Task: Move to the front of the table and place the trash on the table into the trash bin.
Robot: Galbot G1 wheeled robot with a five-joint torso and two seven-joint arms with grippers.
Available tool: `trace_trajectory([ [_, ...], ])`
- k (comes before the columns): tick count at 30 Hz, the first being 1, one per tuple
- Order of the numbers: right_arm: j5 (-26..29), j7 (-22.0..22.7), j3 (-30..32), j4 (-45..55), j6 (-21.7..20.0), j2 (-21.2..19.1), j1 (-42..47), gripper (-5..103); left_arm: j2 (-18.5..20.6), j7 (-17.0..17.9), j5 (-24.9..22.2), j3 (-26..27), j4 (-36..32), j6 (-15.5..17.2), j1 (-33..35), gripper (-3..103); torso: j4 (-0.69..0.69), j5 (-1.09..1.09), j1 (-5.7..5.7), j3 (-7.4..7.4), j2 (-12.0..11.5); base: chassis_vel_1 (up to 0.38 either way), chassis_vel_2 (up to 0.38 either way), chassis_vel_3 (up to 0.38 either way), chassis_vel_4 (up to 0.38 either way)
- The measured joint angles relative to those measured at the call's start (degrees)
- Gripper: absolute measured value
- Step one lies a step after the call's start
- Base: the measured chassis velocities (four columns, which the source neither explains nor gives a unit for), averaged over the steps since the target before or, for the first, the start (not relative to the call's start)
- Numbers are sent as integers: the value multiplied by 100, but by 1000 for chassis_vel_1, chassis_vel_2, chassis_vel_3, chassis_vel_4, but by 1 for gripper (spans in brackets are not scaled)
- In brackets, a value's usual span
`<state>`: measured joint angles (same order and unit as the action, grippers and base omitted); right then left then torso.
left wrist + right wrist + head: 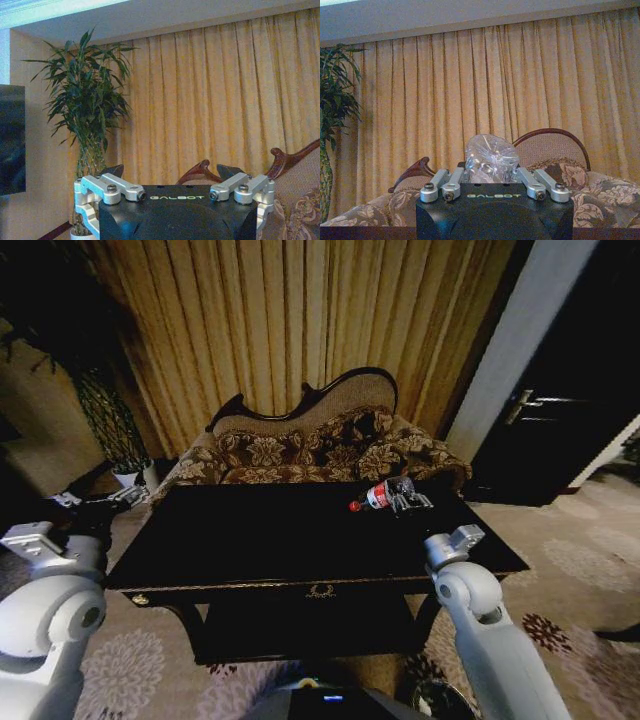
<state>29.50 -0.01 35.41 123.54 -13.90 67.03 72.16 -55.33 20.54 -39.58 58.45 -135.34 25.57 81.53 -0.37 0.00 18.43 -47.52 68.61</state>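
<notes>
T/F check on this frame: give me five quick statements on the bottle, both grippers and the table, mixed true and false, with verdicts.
1. The right gripper has its jaws closed on the clear plastic bottle. True.
2. The bottle stands upright on the table. False: it lies sideways, red cap pointing to the robot's left.
3. The left gripper holds crumpled paper. False: its jaws are open and hold nothing.
4. The left gripper sits by the table's left end, near the potted plant. True.
5. The bottle is already in a bin. False: it is over the tabletop, in front of the floral sofa.
</notes>
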Motion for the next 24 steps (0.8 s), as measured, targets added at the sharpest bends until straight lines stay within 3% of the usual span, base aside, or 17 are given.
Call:
trace_trajectory([
  [13,-64,1,82,55,17,15,150,33,51,-125,44,-22,137,-39,31,100,0,-1,0,0,-1,2,-5,-4,3],
  [24,-152,1,145,24,112,22,219,33,117,-164,62,-61,141,-43,15,100,0,0,-1,0,0,119,-115,-110,113],
])
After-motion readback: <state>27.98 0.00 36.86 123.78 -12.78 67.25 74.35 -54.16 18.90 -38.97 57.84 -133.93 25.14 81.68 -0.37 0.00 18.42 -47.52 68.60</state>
